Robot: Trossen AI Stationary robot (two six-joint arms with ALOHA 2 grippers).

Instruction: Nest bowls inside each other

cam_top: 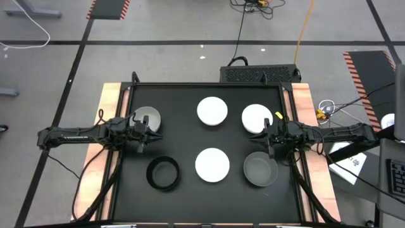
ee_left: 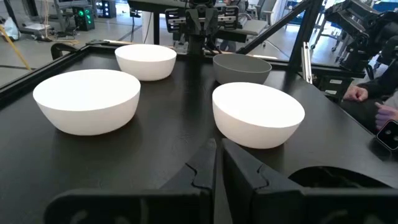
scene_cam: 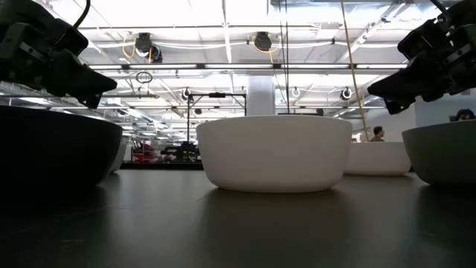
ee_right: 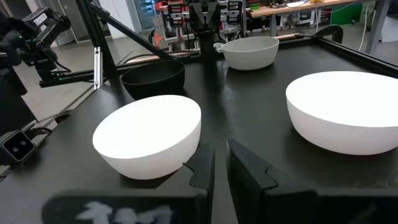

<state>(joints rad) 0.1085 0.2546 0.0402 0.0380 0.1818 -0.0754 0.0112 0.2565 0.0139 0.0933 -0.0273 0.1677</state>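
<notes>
Six small round bowls stand upright on their bases on the black table top. The far row holds a light grey bowl (cam_top: 149, 116), a white bowl (cam_top: 212, 111) and a white bowl (cam_top: 255, 117). The near row holds the black bowl (cam_top: 162, 173), a white bowl (cam_top: 212, 164) and the grey bowl (cam_top: 261, 170). My left gripper (cam_top: 145, 131) (ee_left: 217, 167) is shut and hovers beside the far left light grey bowl, pointing right. My right gripper (cam_top: 268, 137) (ee_right: 219, 167) is shut and hovers between the far right white bowl and the grey bowl, pointing left. In the low view both grippers are raised off the table.
The black top has a raised dark rim (cam_top: 209, 85) and wooden strips (cam_top: 109, 107) at its left and right sides. Bare table lies between the two rows of bowls (cam_top: 183, 139). A person's hand (ee_left: 357, 94) shows beyond the table's near edge.
</notes>
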